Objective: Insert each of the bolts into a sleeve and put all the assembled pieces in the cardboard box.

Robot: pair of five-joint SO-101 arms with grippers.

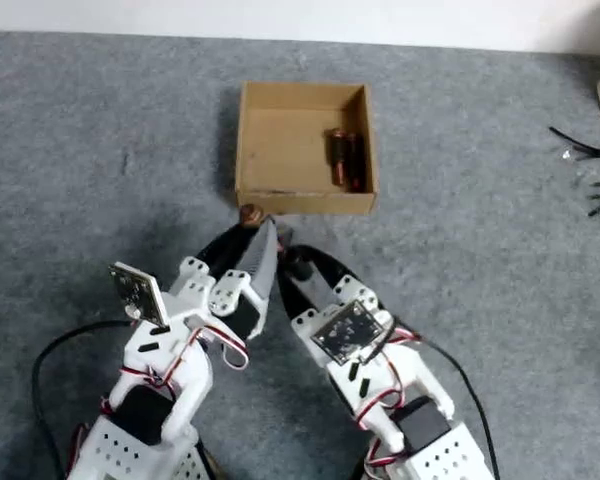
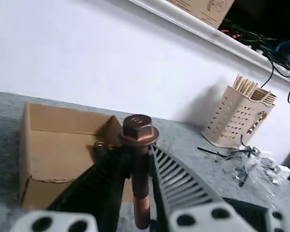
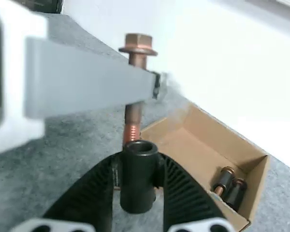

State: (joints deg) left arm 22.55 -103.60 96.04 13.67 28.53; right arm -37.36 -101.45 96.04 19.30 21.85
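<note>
You are holding the copper bolt upright in your left gripper, whose two fingers are pinching its shank just below the flanged hex head. Your right gripper is clamping the black sleeve upright, its open bore facing up. In the right wrist view the bolt's threaded end is sitting hidden behind the sleeve's rim, so I cannot tell whether the two are touching. A blurred grey finger of the left gripper is crossing in front of the bolt there and covering part of the shank.

From above, both grippers are meeting just in front of the cardboard box, with the bolt head sitting close to its near wall. The sleeve is hard to make out there against the dark fingers. Two assembled pieces are lying side by side inside the box, against the wall on the high view's right. In the left wrist view their ends are peeking out beside the fingers, the rest hidden.

The box is resting on the grey carpeted table. Farther off, a cream perforated holder full of sticks is standing near the wall, with black cable ties lying beside it. A carton on the ledge above is carrying print, cut off and too blurred to read.
</note>
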